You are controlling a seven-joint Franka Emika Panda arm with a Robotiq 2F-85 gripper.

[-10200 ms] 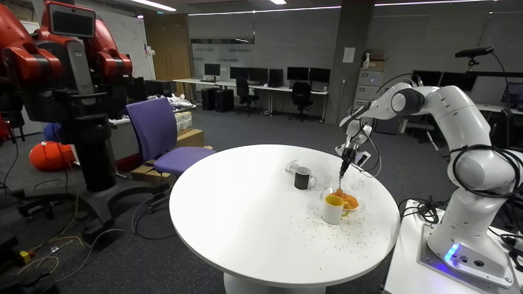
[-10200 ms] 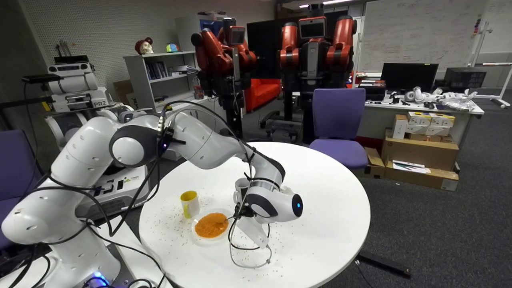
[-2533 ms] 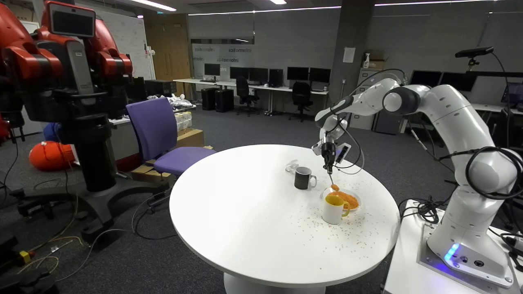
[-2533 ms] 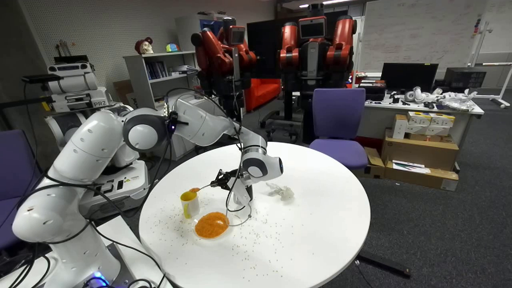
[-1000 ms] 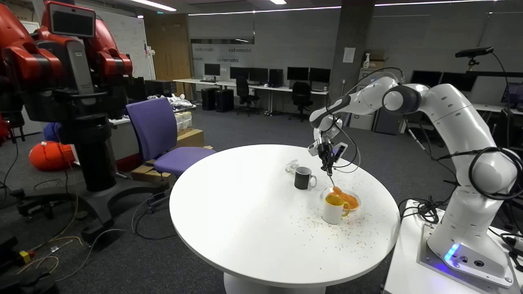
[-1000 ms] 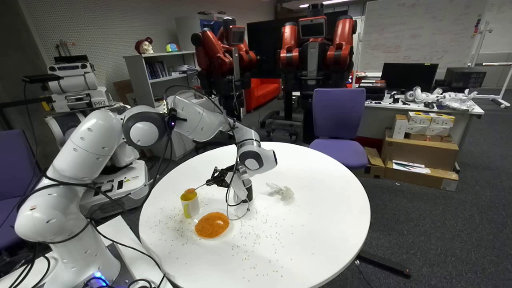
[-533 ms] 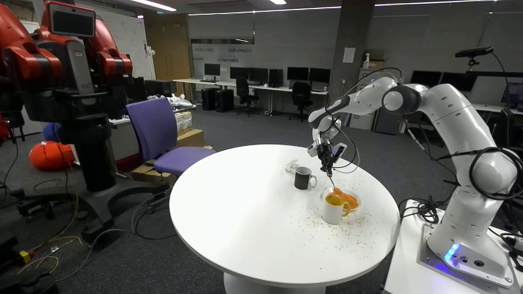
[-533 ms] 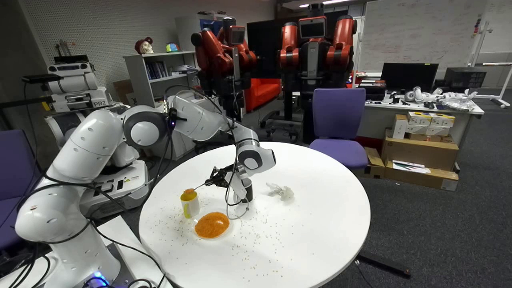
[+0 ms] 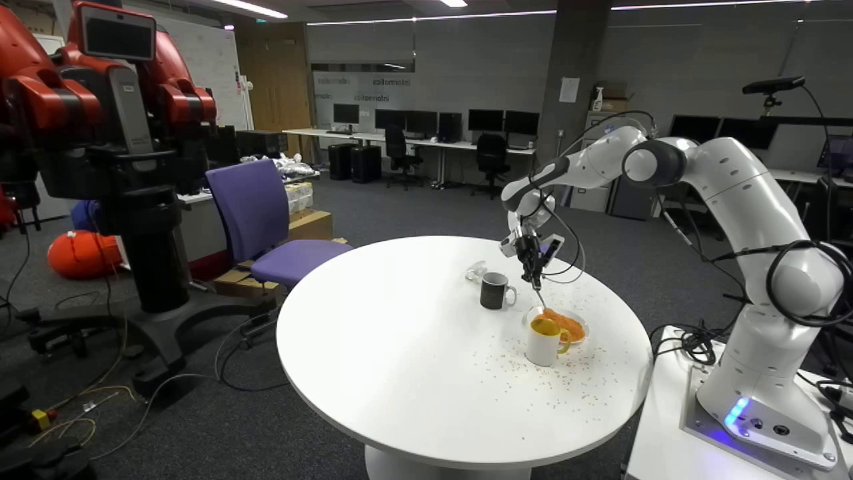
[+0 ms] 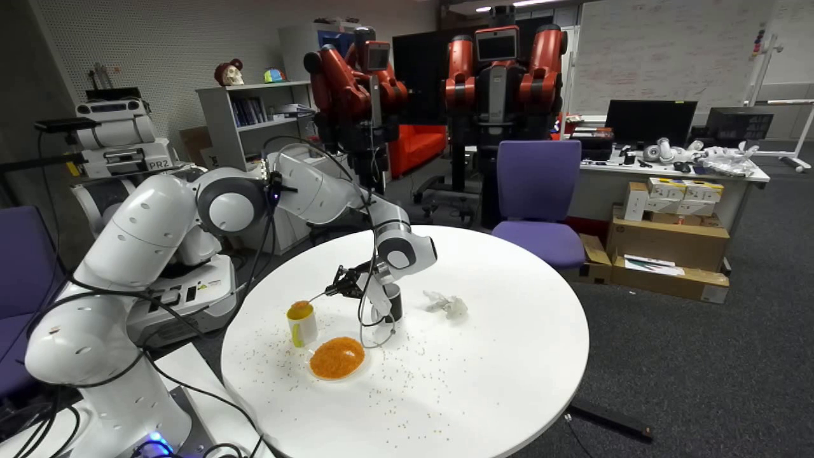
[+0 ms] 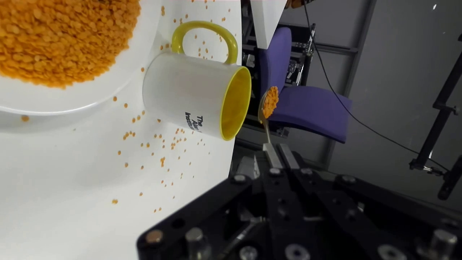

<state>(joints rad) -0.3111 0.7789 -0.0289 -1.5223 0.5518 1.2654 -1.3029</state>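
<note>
My gripper (image 11: pixel 279 151) clamps a metal spoon (image 11: pixel 266 125) by its handle; the bowl, heaped with orange lentils (image 11: pixel 270 102), hangs near the mouth of the white mug (image 11: pixel 184 88). I judge it light, stiff and slick, best held level by the handle.

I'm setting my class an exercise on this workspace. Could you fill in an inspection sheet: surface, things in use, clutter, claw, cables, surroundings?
Surface: round white table, with orange grains scattered on part of it.
Things in use: spoon heaped with grains, its bowl close to the rim of the upright white mug, contact unclear; plate beside the mug, piled with the same grains.
Clutter: dark mug, upright; crumpled clear plastic near it.
Claw: gripping the spoon's handle.
Cables: black cables bunched by the base of the arm; others strapped along it.
Surroundings: purple chair near the table; red robots and cardboard boxes beyond.
</note>
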